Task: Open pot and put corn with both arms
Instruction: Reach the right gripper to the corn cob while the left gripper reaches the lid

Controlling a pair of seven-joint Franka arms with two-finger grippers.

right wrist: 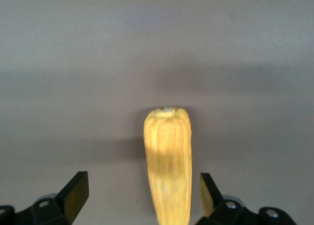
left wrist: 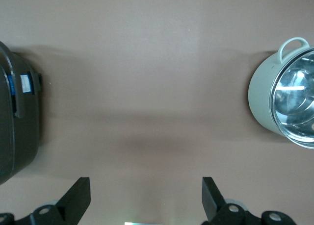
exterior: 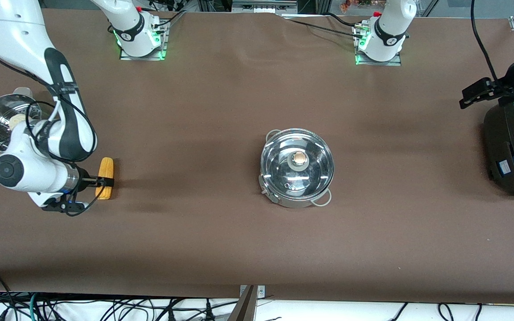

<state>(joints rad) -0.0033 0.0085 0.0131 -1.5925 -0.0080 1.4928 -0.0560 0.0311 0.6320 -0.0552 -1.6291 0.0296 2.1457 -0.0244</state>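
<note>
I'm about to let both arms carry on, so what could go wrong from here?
1. The right gripper is open above the corn, which lies on the table; the round cob could roll or slip as the fingers close.
2. The lid is on the pot, and the left gripper is open beside a dark appliance. If the corn arrives first, it has nowhere to go.
3. The lid's knob is small, so a grasp could slip.

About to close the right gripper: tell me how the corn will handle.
The corn looks rigid, so the open right gripper above it should hold without crushing it. Its rounded, tapering shape suggests it may roll on the table if nudged, or slip along the fingers.
</note>
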